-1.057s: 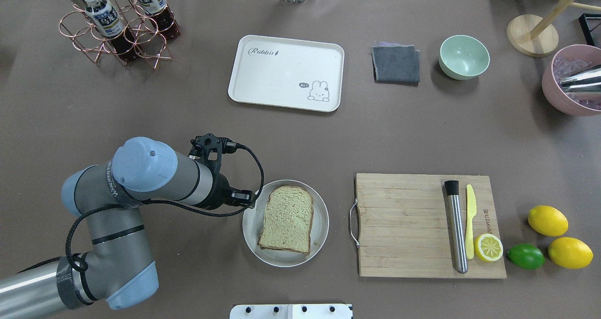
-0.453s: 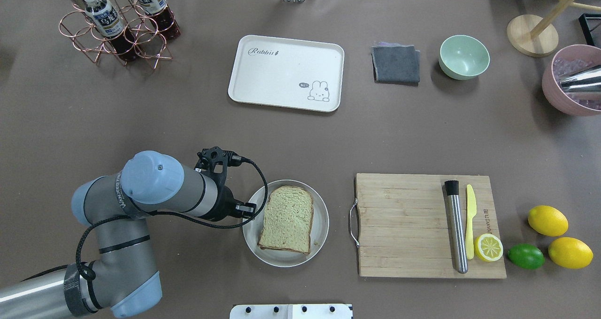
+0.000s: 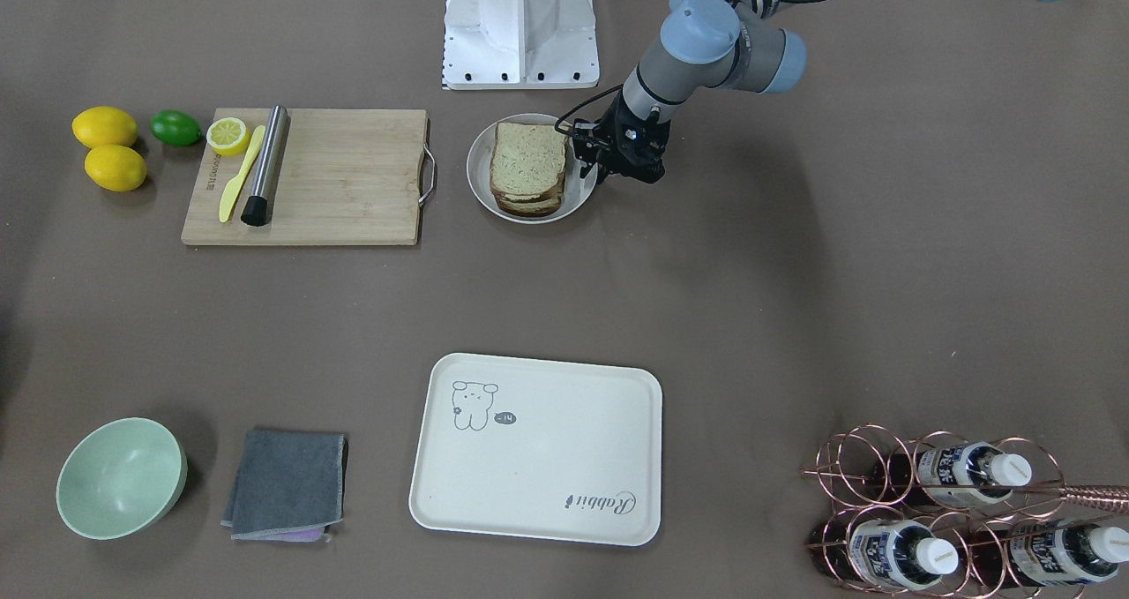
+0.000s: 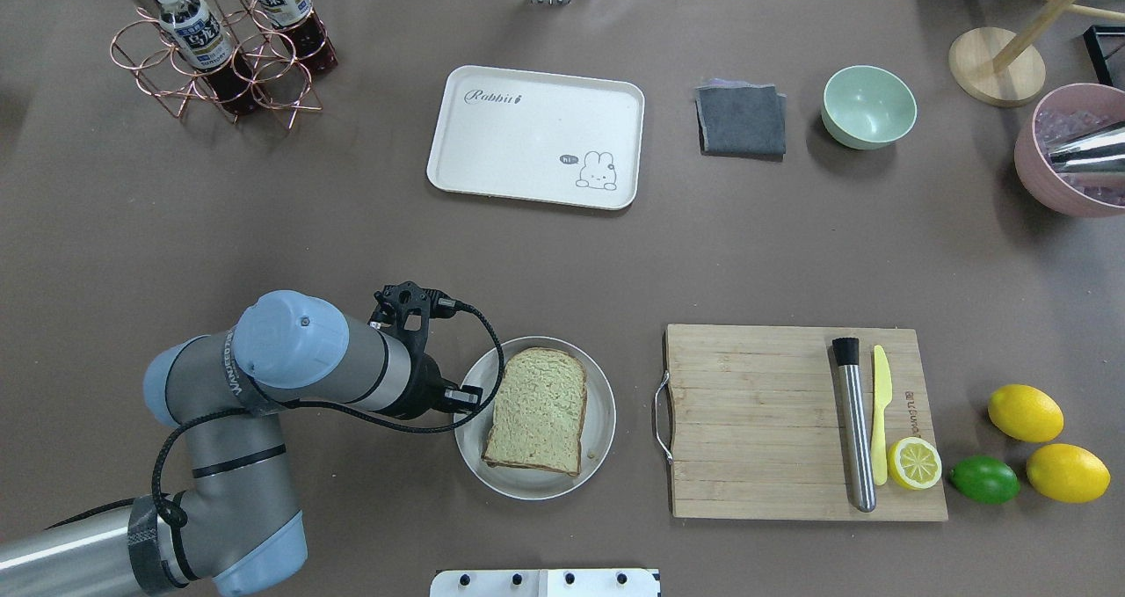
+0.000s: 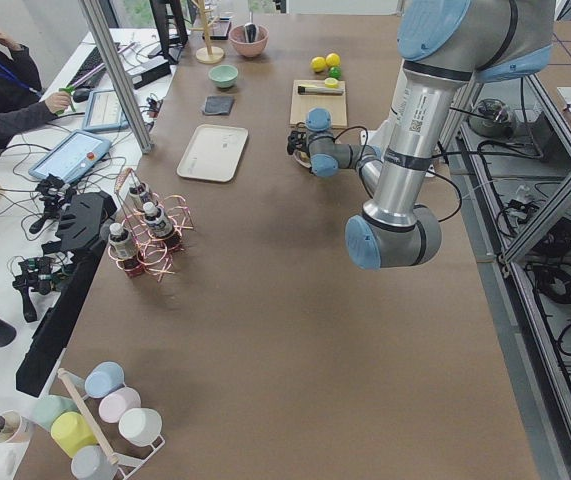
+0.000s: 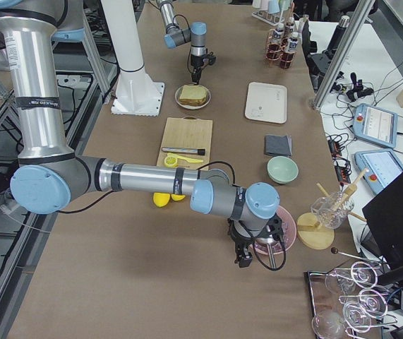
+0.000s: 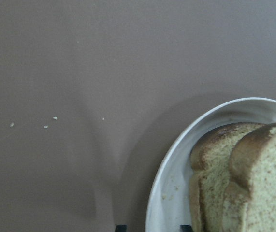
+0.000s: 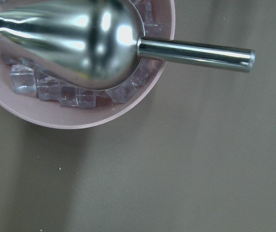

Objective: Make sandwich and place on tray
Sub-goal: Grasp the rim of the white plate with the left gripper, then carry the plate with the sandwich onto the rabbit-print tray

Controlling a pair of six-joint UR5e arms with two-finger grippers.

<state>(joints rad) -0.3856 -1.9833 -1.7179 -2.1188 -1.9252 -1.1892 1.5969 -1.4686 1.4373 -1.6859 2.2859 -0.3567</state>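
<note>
- Edging in over the last second, the left end effector (image 3: 596, 174) has come closer to the round white plate (image 4: 603, 404) and drawn slightly back toward the robot's base; the sandwich (image 4: 536, 411), the plate and the tray (image 4: 527, 140) lie just where they lay before.
- It now points down at the plate's edge on the robot's left side. In the left wrist view its two dark fingertips (image 7: 120, 227) stand apart with the plate's rim between them, so it is spread and grips nothing.
- The sandwich lies on the plate just beside that end effector, on its inner side, not touched by it.
- It looks like a stack of pale greenish-tan bread slices with brown crust, the top slice a little askew over the lower one. The front-facing view shows layered edges; what is between the slices cannot be made out.
- The cream tray sits well apart from the left end effector, farther out on the desk (image 4: 352, 245).
- The right end effector (image 6: 246, 256) hangs over a pink bowl (image 8: 55, 116) of ice cubes with a steel scoop (image 8: 79, 38); its fingers are wide apart.
</note>
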